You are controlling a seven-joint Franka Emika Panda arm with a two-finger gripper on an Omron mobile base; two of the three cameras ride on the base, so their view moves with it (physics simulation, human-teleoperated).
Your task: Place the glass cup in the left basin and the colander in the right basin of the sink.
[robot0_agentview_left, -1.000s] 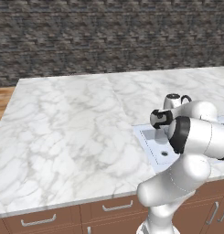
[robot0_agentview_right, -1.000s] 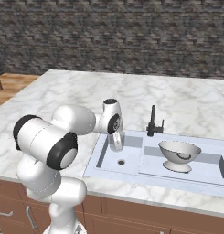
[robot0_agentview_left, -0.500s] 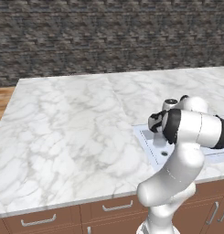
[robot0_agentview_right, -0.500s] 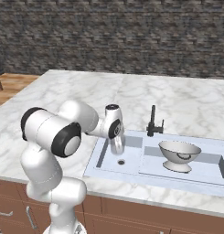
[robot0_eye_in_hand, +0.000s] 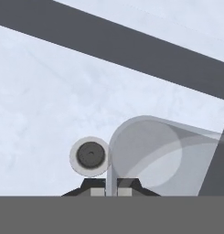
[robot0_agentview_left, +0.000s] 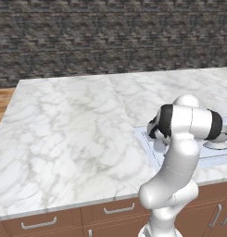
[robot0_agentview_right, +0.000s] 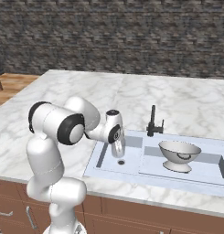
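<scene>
Gripper is hanging low over the left basin of the sink and I am seeing its two fingertips pinching the wall of the glass cup, which is upright in the hand view just beside the dark drain hole. From the right base view the glass cup is sitting under the wrist, perhaps already touching the basin floor, but I cannot tell. Colander is standing upright in the right basin, near the black faucet.
</scene>
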